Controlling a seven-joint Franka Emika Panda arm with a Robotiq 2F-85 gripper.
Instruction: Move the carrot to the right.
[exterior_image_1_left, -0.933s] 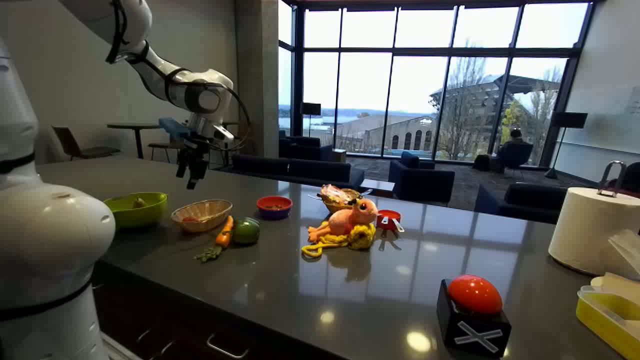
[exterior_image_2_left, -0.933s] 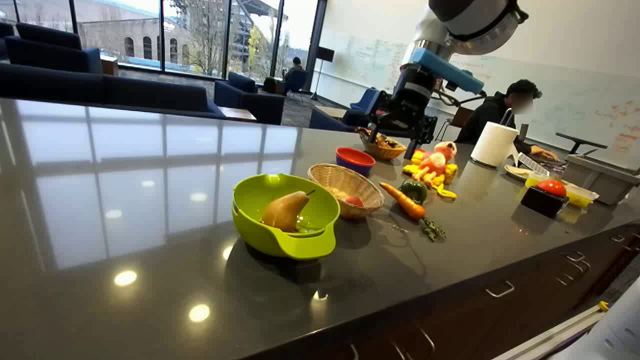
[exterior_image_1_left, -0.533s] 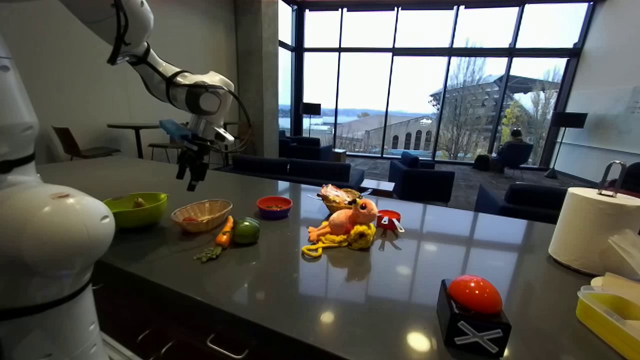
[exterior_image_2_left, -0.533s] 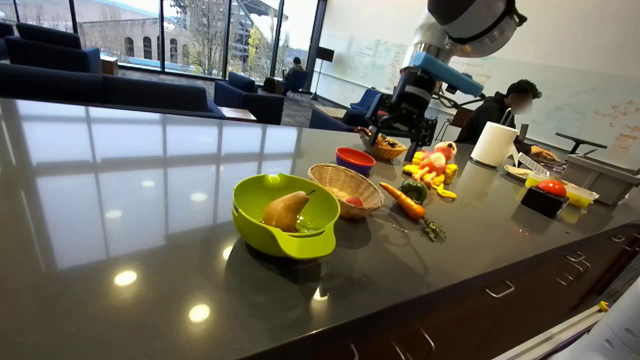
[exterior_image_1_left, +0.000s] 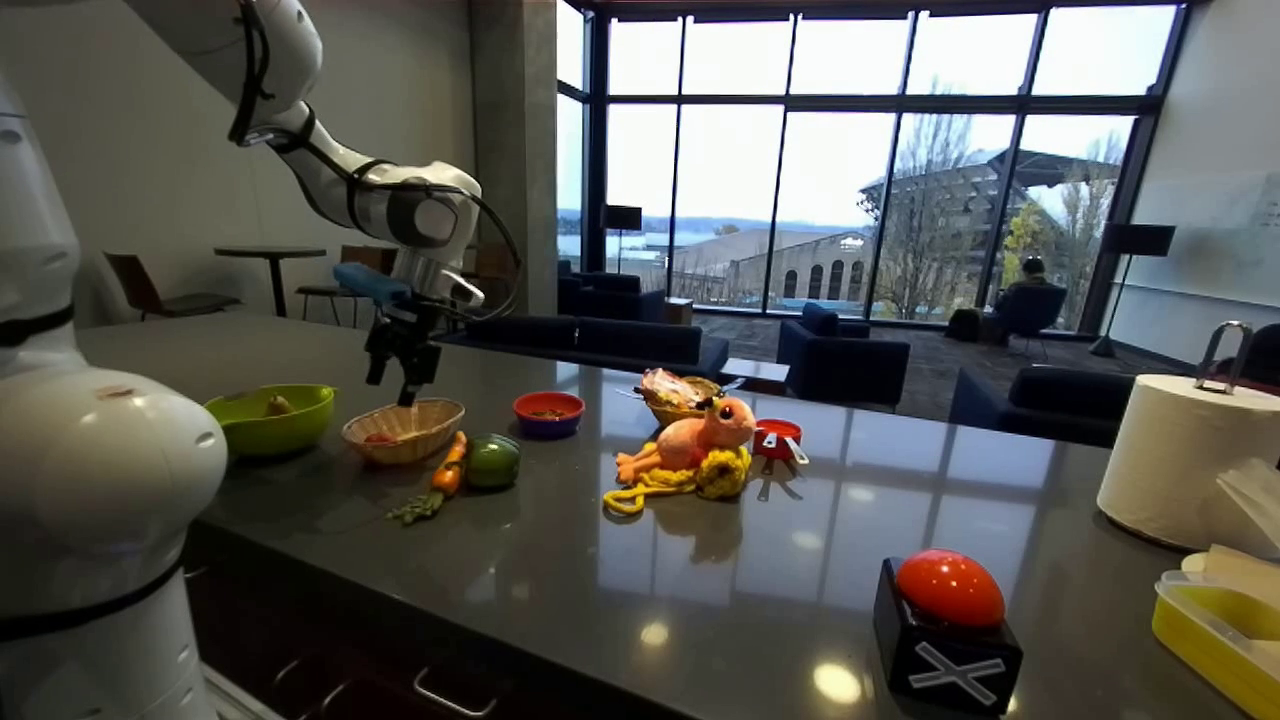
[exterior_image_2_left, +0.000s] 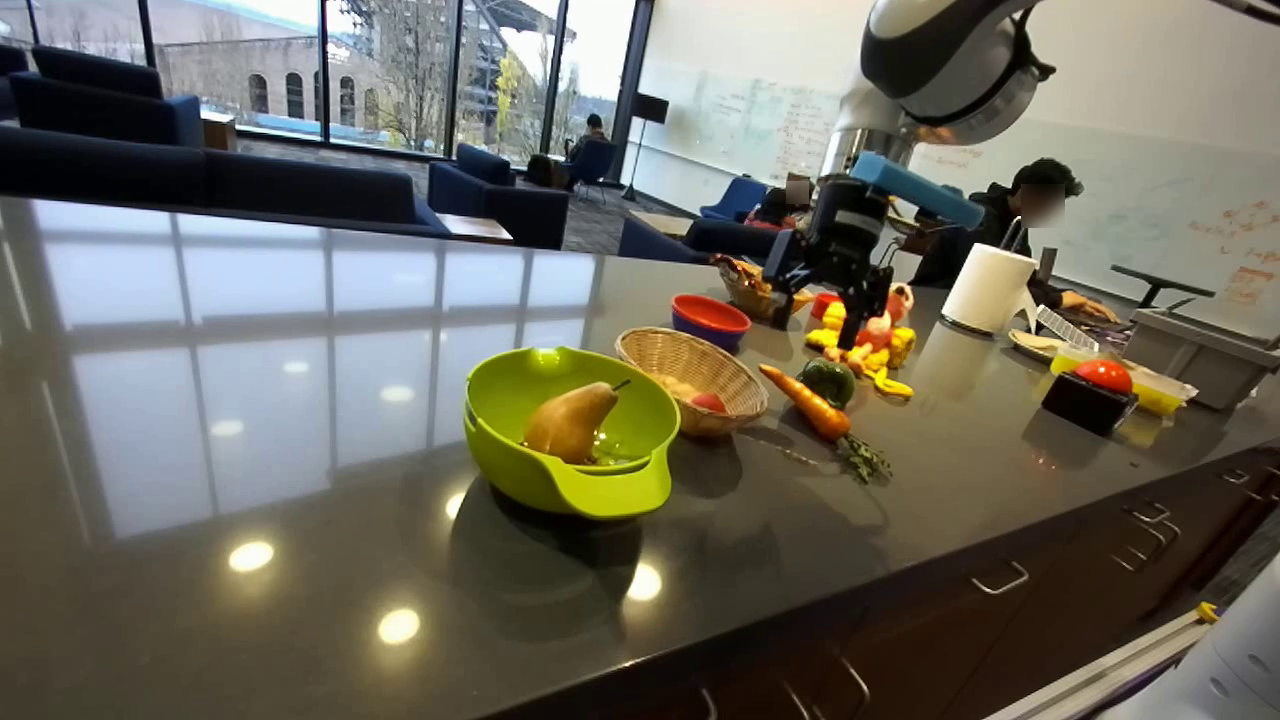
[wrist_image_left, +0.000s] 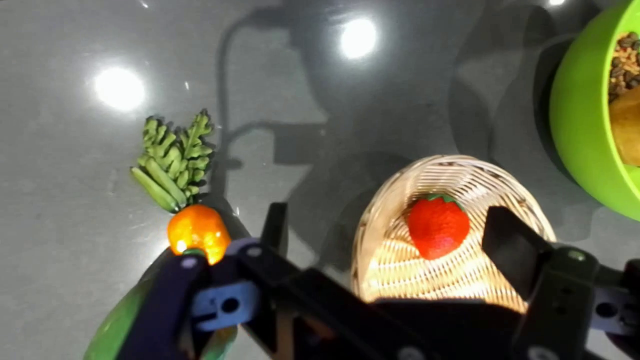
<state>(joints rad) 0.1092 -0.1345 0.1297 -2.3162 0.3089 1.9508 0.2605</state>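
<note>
The gripper (wrist_image_left: 392, 232) hovers, fingers wide apart, holding nothing. Below, the wrist view frames a pale, rounded wicker basket (wrist_image_left: 430, 280) between them. Past the finger at left there, on the grey tabletop (exterior_image_2_left: 980, 450), lies the slim, plastic-looking orange carrot (exterior_image_2_left: 822, 416) with its leafy green top (wrist_image_left: 175, 165), beside a glossy round green vegetable (exterior_image_2_left: 828, 383); contact is hard to tell. The carrot is probably light, stiff and slippery, best gripped across mid-body.

There is one carrot (exterior_image_2_left: 814, 405), one pear (exterior_image_2_left: 570, 425), one strawberry (wrist_image_left: 438, 227) — and two baskets (exterior_image_2_left: 700, 358) (exterior_image_2_left: 747, 299).
</note>
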